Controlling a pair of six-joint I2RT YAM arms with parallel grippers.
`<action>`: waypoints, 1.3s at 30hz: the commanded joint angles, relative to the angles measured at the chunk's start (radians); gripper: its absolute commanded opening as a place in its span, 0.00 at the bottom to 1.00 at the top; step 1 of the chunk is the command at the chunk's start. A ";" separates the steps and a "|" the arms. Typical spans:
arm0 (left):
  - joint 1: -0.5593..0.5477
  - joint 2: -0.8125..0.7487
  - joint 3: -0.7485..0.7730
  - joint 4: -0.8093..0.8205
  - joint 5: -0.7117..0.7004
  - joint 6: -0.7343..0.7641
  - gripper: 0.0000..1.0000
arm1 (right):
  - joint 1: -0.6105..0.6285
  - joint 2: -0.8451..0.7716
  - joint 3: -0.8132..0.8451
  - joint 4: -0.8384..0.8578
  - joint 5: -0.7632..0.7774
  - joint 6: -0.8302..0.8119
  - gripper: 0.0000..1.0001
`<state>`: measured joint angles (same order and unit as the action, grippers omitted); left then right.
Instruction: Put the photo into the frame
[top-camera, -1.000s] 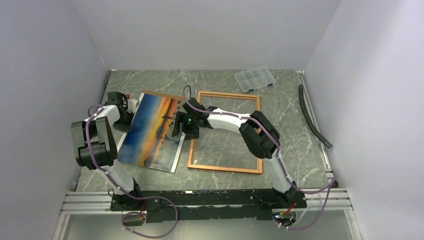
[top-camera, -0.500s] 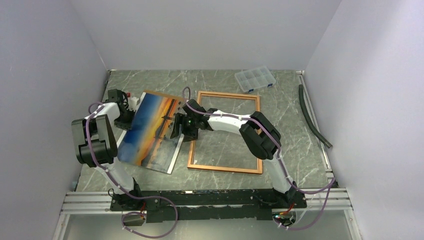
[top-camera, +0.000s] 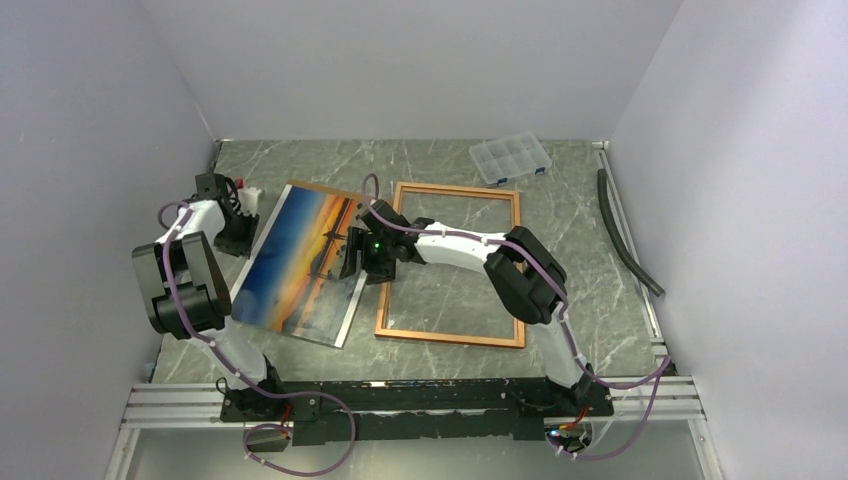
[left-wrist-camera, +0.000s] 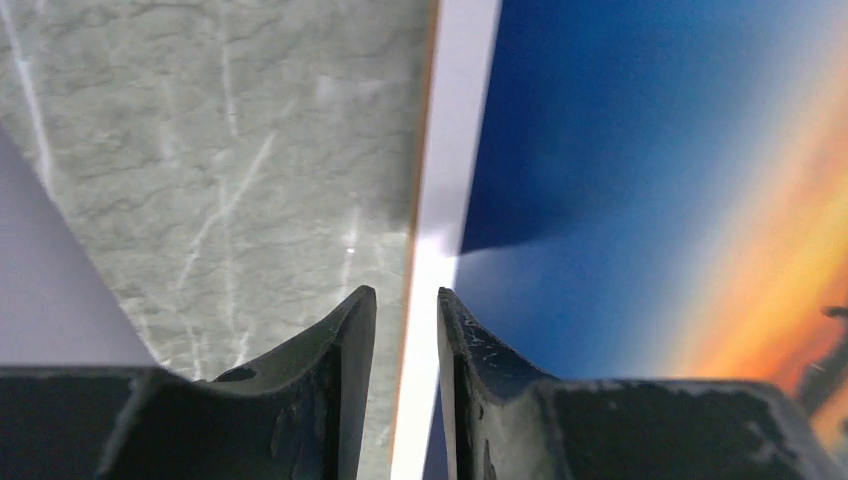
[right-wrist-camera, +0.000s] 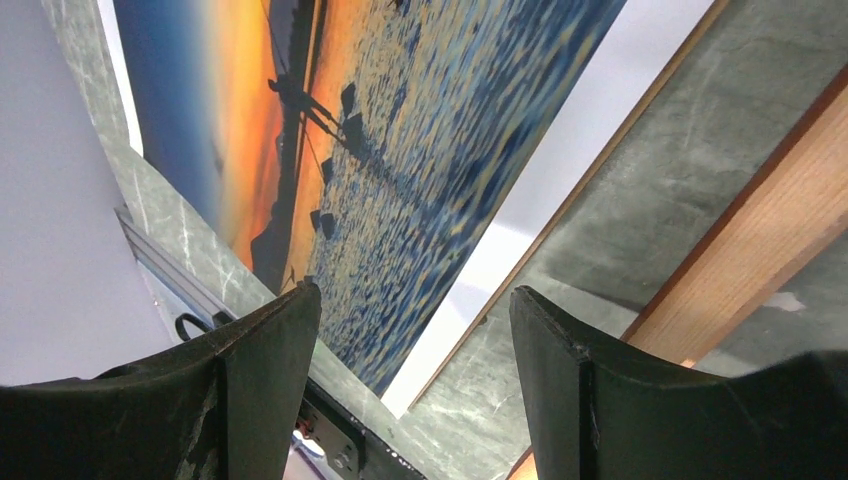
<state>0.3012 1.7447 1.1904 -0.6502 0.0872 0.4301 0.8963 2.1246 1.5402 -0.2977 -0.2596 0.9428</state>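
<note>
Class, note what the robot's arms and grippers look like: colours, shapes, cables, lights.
The left arm and right arm have white links, black joints and purple cables. A green light glows on the right wrist. The left gripper and right gripper each have two black, tapered fingers.

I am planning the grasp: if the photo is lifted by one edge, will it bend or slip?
Likely floppy: the photo looks like a thin sheet, so it may sag from one edge. Its glossy surface shows sheen, so a grip might slip. Probably light; a push could slide it off the brown board beneath.
</note>
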 joint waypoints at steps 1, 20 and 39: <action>0.003 0.008 -0.064 0.158 -0.175 0.055 0.34 | 0.010 -0.005 0.024 -0.004 0.032 0.007 0.73; 0.000 -0.093 -0.270 0.167 -0.147 0.119 0.25 | 0.084 -0.057 -0.026 -0.128 -0.085 -0.012 0.73; -0.068 -0.179 -0.302 0.106 -0.155 0.085 0.18 | 0.125 -0.088 -0.142 0.028 -0.273 0.066 0.70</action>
<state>0.2462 1.5940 0.9028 -0.5217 -0.0769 0.5301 1.0225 2.0811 1.3884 -0.3191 -0.4835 0.9966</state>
